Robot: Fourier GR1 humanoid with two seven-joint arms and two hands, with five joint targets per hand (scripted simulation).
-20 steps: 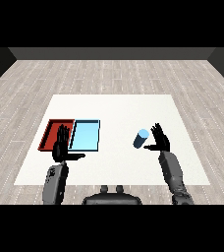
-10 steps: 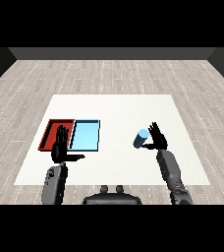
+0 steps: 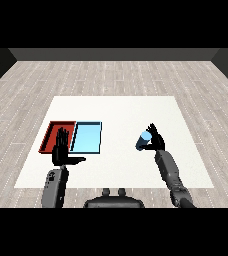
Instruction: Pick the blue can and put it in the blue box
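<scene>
Right of the light blue rectangular tray (image 3: 87, 137), the right robot hand (image 3: 156, 140), fingers curling, touches the small blue cylindrical can (image 3: 143, 141); closing off-centre could tip it.

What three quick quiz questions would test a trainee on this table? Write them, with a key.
1. True or false: the blue can lies inside the light blue tray.
2. Which hand is at the can? A) left hand B) right hand
3. Fill in: the red tray lies to the ___ of the light blue tray.

Key: 1 false; 2 B; 3 left.
</scene>
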